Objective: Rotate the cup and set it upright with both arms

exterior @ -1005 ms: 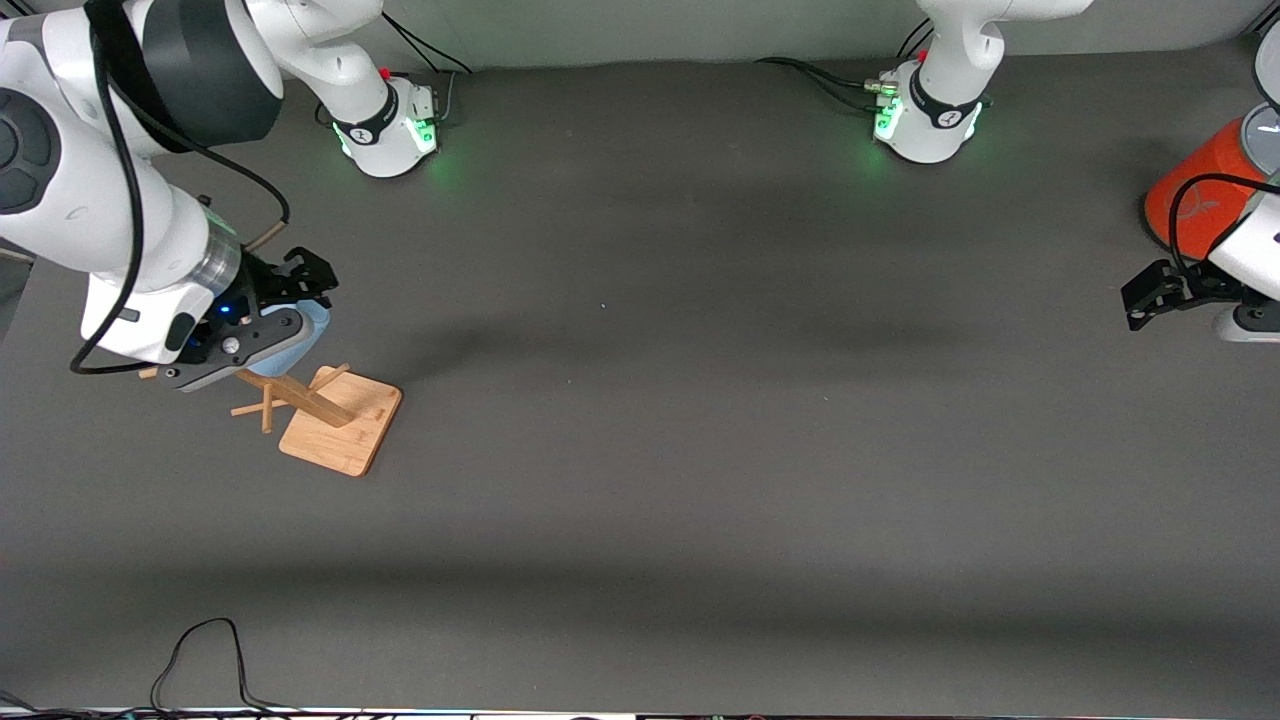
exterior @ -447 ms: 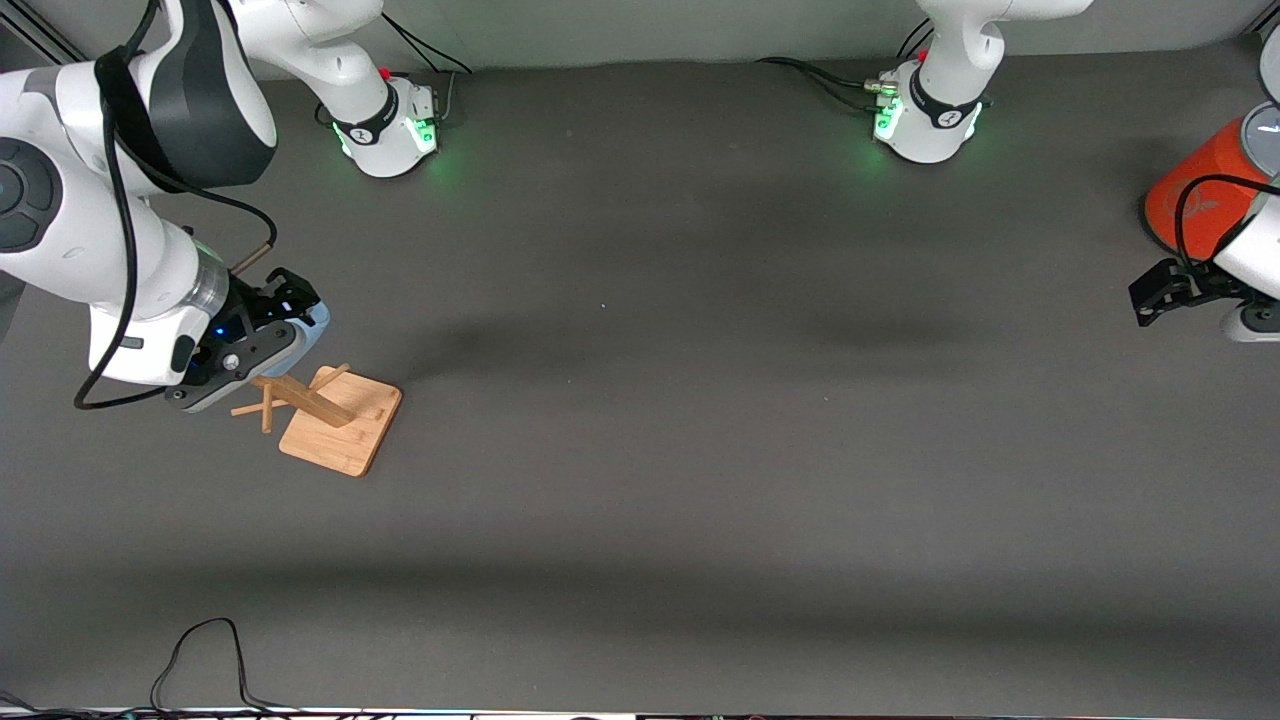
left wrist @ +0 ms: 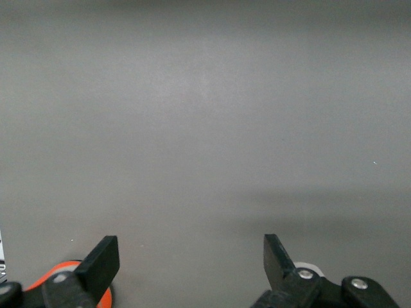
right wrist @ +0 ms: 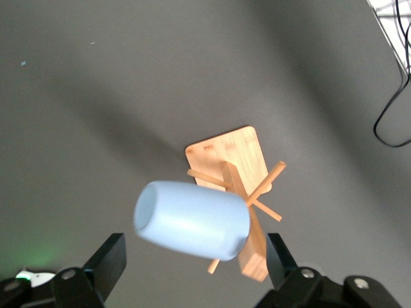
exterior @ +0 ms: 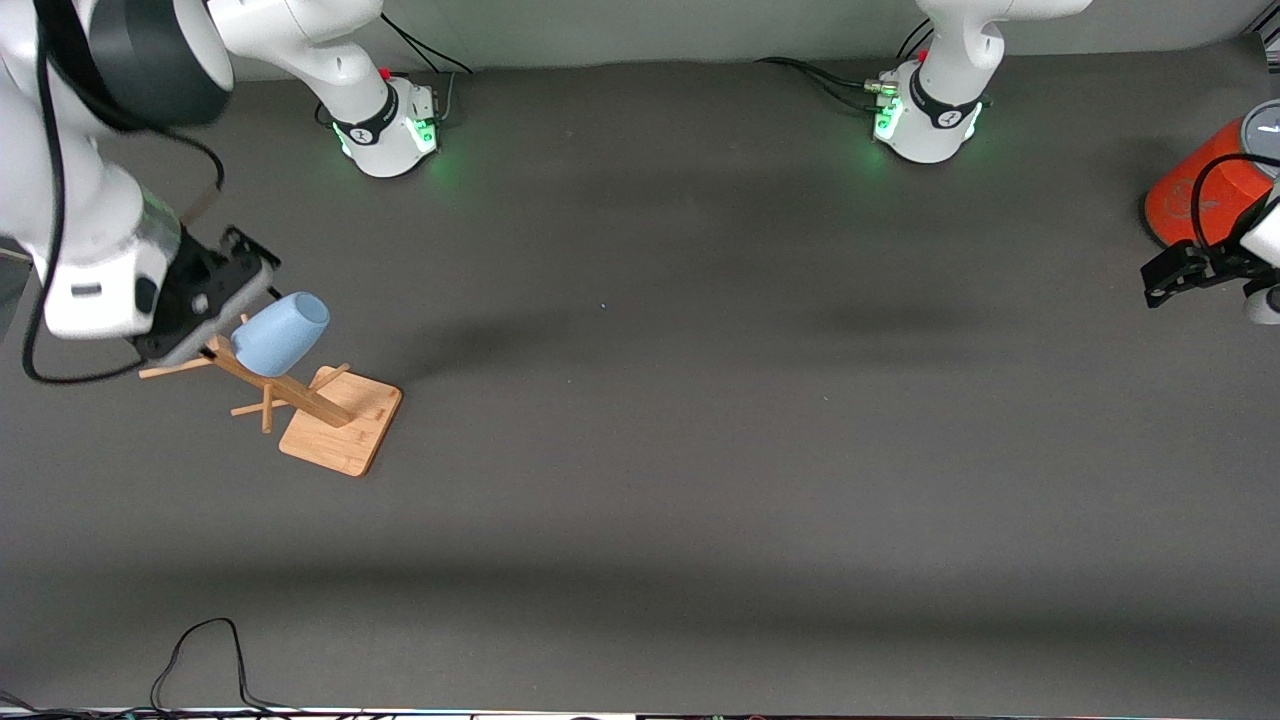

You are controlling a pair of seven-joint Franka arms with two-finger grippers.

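1. The wooden rack point(exterior: 320, 405) stands on the table point(exterior: 700, 450) toward the right arm's end. Its flat square base sits nearest the front camera, and a slanted post with thin cross pegs rises from it.
2. The cup point(exterior: 281, 334), a small pale-blue tumbler, hangs on the rack's upper peg. It lies on its side, tilted, with its closed bottom turned toward the middle of the table. In the right wrist view the cup point(right wrist: 192, 219) shows apart from both fingers.
3. The right gripper point(exterior: 205, 300) hovers just beside the rack's top end, next to the open mouth of the cup. Its fingers point(right wrist: 108, 262) are spread wide and hold nothing.
4. Well apart from the rack, at the left arm's end of the table, the left gripper point(exterior: 1185, 272) waits in the air just beside the orange cylinder point(exterior: 1200, 195). Its fingers point(left wrist: 103, 260) are spread apart and empty.
5. Farther from the front camera than the rack, the two arm bases glow green: the right arm's base point(exterior: 390, 125) and the left arm's base point(exterior: 925, 120).
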